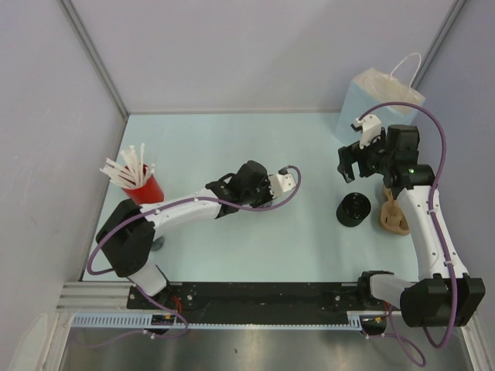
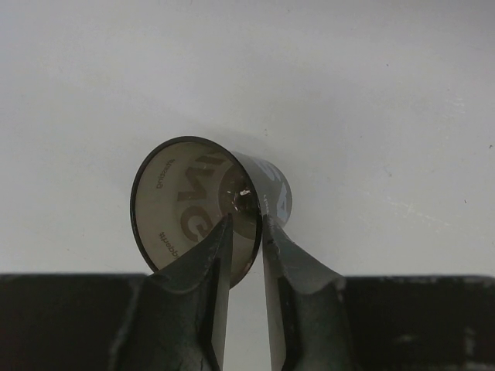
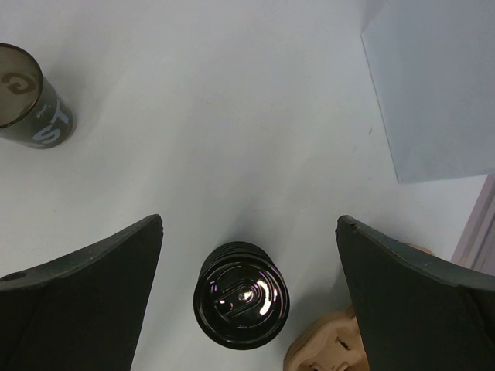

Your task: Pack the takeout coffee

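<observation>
**Takeout coffee** [image 1: 353, 209]: short black cup with a round black lid. It stands on the right half of the pale surface [image 1: 294, 239], near the brown pulp carrier [image 1: 393, 215]. It is closer to the arm bases than the pale-blue paper bag [image 1: 379, 97]. It is upright, long axis vertical, lid facing straight up. The overhead view gives only a dark disc. The right wrist view adds the glossy lid and a band of ribbed wall beneath it.

**Right hand** [image 1: 357, 164]: hovers above the coffee, released, fingers [image 3: 85, 294] spread wide. The coffee sits below the gap, apart from both fingers. This wrist view also catches a corner of the bag and an edge of the carrier.

**Left hand** [image 1: 223, 188]: at mid-surface. From overhead it covers whatever lies under it. Its own wrist view shows a dark translucent cup [image 2: 186, 201], mouth upward. One finger is inside the rim, the other outside, narrowly apart. Whether they pinch the wall, I cannot tell. The right wrist view shows this cup at its far left, with pale lettering on the side.

**Red cup** [image 1: 145, 188]: holds white straws, at the far left, well apart from the coffee. It appears in the overhead view only.
</observation>
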You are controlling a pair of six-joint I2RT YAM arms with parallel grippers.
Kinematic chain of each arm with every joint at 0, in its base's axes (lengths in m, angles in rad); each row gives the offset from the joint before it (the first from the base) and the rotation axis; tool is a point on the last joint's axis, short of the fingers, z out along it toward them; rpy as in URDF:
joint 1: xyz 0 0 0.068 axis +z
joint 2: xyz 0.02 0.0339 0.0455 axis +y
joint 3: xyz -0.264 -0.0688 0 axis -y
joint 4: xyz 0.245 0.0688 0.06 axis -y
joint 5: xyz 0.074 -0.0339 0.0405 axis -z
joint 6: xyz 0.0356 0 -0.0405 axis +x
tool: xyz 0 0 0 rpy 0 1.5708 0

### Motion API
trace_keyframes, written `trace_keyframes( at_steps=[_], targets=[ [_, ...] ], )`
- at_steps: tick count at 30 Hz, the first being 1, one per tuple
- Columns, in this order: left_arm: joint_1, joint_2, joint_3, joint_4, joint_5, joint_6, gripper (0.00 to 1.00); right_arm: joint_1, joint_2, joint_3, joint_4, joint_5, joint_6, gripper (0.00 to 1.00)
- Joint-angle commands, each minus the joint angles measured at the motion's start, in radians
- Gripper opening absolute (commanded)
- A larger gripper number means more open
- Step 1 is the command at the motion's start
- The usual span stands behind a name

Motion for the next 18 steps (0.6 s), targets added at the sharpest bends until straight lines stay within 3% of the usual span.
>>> trace_keyframes(
  at_steps=[1, 7, 13, 18],
  targets=[
    [-0.011, -0.02, -0.012, 0.013, 0.008, -0.002, 0.27, -0.001, 0.005, 0.0, 0.013, -0.015, 0.002, 1.0],
    [-0.011, -0.046, -0.022, 0.0, 0.018, 0.008, 0.38, -0.001, 0.005, 0.0, 0.011, -0.021, 0.001, 1.0],
    [-0.011, -0.077, -0.003, -0.021, 0.041, 0.016, 0.57, -0.001, 0.006, 0.0, 0.01, -0.022, -0.001, 1.0],
    [-0.011, -0.097, 0.023, -0.044, 0.042, 0.019, 0.66, 0.0, 0.009, 0.0, 0.01, -0.027, 0.001, 1.0]
  ],
)
